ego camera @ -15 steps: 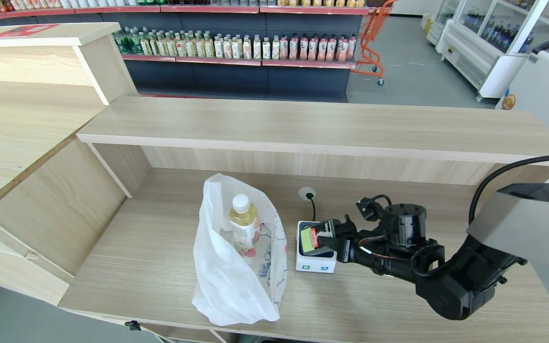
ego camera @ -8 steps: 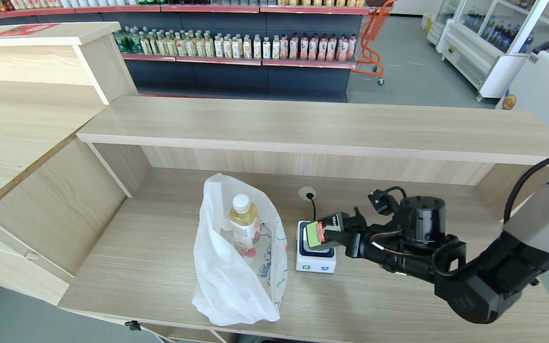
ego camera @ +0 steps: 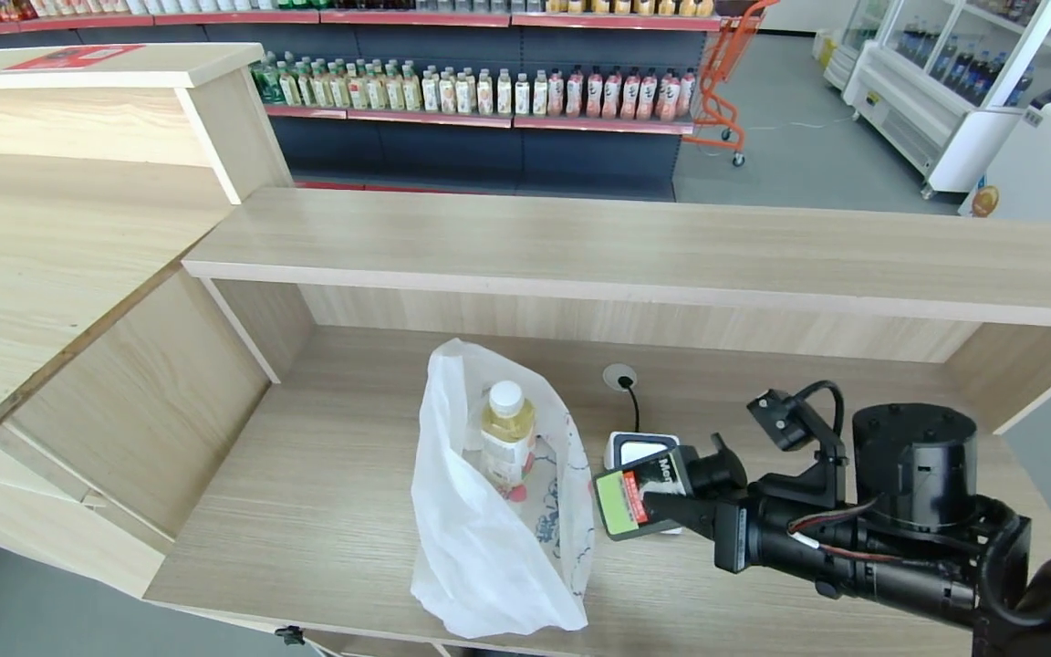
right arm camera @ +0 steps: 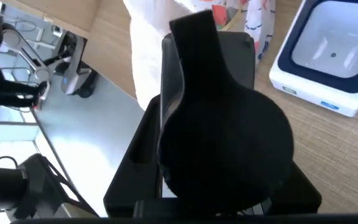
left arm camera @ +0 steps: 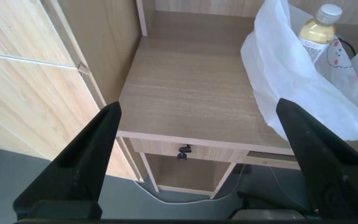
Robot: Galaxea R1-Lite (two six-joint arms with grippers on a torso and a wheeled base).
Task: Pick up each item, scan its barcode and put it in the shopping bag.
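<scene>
Small box (ego camera: pixel 626 502) was clamped in right gripper (ego camera: pixel 651 498), held just beside shopping bag (ego camera: pixel 480 566), near scanner (ego camera: pixel 639 447). Left gripper (left arm camera: pixel 199 111) was spread open. Bagging step judged underway imo; box needed carrying over bag mouth.

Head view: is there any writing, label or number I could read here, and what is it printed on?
Nothing reads whole.
box in the right gripper: white letters on its dark side, partly covered by the gripper.
bottle in the shopping bag: label print too small.
scanner: front marks too small.
red sign on the raised counter: blurred.
shelf bottles: labels too small.
</scene>
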